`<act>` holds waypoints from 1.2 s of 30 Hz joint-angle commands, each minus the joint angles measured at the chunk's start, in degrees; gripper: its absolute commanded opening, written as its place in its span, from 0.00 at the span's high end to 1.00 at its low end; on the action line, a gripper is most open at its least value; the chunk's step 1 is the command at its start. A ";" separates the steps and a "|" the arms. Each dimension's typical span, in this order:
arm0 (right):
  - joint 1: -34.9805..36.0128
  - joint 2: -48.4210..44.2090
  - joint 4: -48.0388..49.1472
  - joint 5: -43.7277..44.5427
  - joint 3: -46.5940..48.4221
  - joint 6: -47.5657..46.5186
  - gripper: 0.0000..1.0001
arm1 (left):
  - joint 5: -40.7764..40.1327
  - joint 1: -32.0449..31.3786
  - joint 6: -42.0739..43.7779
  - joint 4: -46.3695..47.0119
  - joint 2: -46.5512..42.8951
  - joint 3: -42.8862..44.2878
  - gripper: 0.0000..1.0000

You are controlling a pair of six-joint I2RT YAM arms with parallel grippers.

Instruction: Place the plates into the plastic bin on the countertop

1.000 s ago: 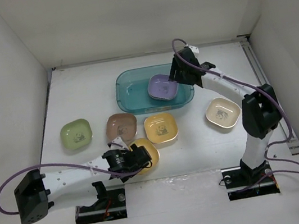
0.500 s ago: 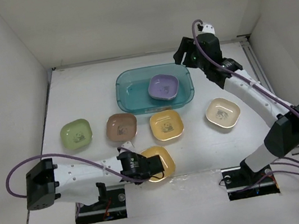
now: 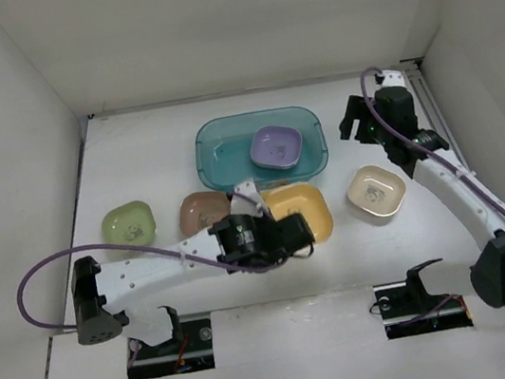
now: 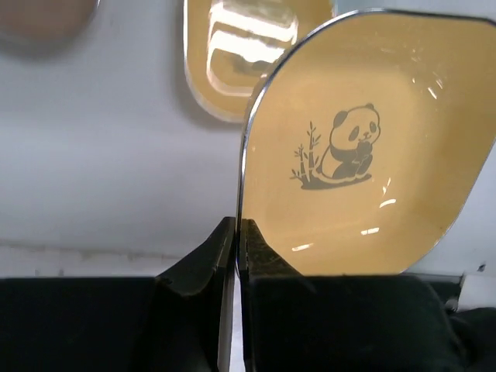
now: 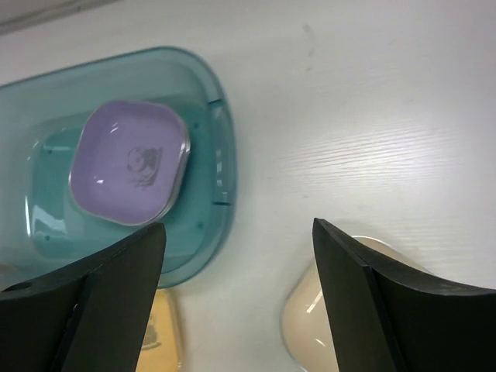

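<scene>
Left claw (image 4: 238, 226) pinches the yellow-orange rounded-square panda dish (image 4: 364, 155) by its rim, just short of the translucent teal plastic bin (image 3: 228, 155) (skinny grip), so it might swivel loose.

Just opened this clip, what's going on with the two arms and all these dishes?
The left arm's fingers are shut on the rim of a yellow-orange plate, holding it off the countertop just in front of the plastic bin. A purple plate already lies in the bin. The right arm's fingers are open and empty, off the bin's right end. A green plate, a brown plate, a cream plate and a second yellow-orange plate lie outside the bin.
</scene>
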 commanded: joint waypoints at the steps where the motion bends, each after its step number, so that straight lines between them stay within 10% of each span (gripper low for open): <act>1: -2.91 -7.62 0.58 1.26 -2.78 -3.68 0.17 | -13.05 10.72 18.93 5.43 2.70 8.61 1.00; 7: -12.05 -14.48 -4.67 0.55 -9.29 -3.69 0.13 | 4.67 32.28 61.38 40.57 7.71 13.56 1.00; 13: -15.22 -18.09 -11.90 3.73 -12.36 -1.57 0.00 | 16.74 42.16 73.65 44.00 20.02 24.12 1.00; 31: -19.09 -15.56 -5.84 -2.78 -26.00 1.07 0.02 | 34.07 51.65 76.04 42.20 40.33 27.89 1.00; 36: -19.09 -11.94 -3.99 -2.78 -26.53 1.07 0.04 | 33.36 51.65 75.34 43.26 40.26 28.51 0.47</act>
